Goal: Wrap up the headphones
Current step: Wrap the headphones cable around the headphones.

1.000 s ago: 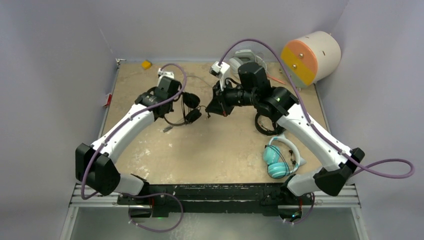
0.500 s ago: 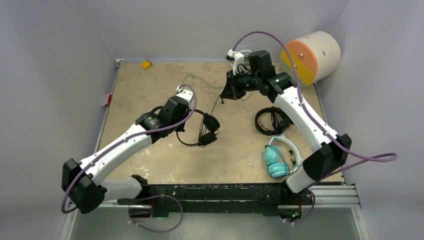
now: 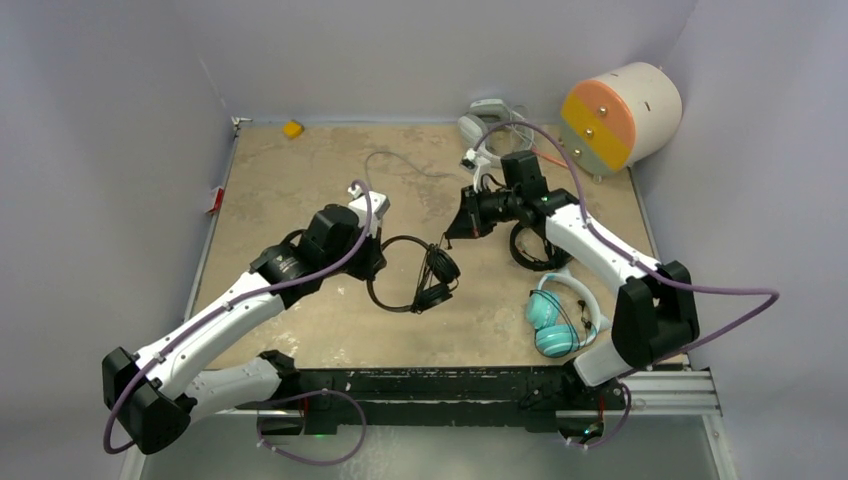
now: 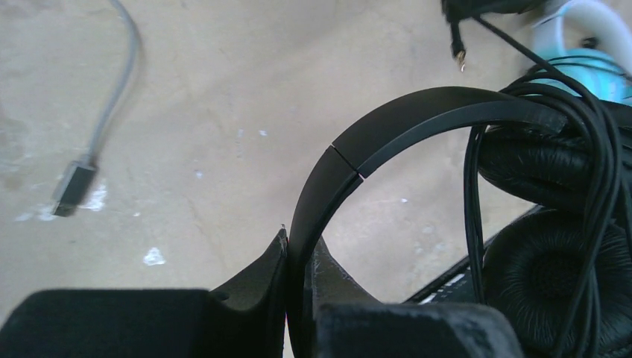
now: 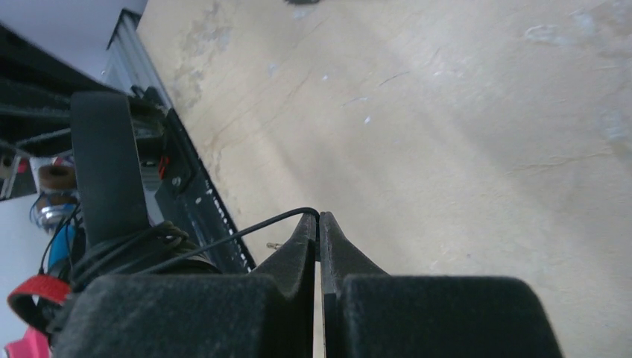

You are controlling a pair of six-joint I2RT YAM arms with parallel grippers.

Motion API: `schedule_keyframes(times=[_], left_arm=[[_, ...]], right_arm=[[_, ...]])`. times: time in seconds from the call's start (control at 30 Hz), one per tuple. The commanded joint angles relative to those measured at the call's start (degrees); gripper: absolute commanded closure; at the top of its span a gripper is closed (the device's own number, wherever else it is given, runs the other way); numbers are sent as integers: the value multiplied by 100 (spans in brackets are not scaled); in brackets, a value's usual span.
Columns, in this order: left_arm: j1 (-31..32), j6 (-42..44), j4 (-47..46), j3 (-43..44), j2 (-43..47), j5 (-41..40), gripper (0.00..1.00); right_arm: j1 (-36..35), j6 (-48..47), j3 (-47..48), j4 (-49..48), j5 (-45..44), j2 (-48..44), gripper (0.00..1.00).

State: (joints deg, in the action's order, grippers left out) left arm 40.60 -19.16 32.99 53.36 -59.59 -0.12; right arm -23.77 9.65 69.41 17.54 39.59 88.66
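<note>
Above the table [image 3: 300, 190], your black headphones [image 3: 415, 275] are left of the teal pair [image 3: 555, 320]. Your left gripper [image 4: 298, 261] clamps their band [image 4: 417, 112]. Your right gripper [image 5: 319, 224], up-left of the teal pair, pinches the cord [image 5: 253, 227].

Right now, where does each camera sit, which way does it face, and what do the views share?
Top external: above and behind the bases, looking down at the table; both arms show whole, left end effector and right end effector flanking the black headphones.
Left wrist: on the left arm, looking along its shut fingers, which clamp the black band, toward the teal headphones.
Right wrist: low over the table, facing left across it; its shut fingers pinch the thin cord.
Shared: every view shows the black headphones.
</note>
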Motion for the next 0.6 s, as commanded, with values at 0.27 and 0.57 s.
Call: schedule_keyframes(times=[0.27,0.57], left_arm=[[42,-2319,-1912,-657,74,1407,100],[40,-3307,-2886,-1690,124,566,100]], right_arm=[[75,1667,-2569,-4173,796,-816,100],[63,3262,-3747,-5559,196,-1247,100]])
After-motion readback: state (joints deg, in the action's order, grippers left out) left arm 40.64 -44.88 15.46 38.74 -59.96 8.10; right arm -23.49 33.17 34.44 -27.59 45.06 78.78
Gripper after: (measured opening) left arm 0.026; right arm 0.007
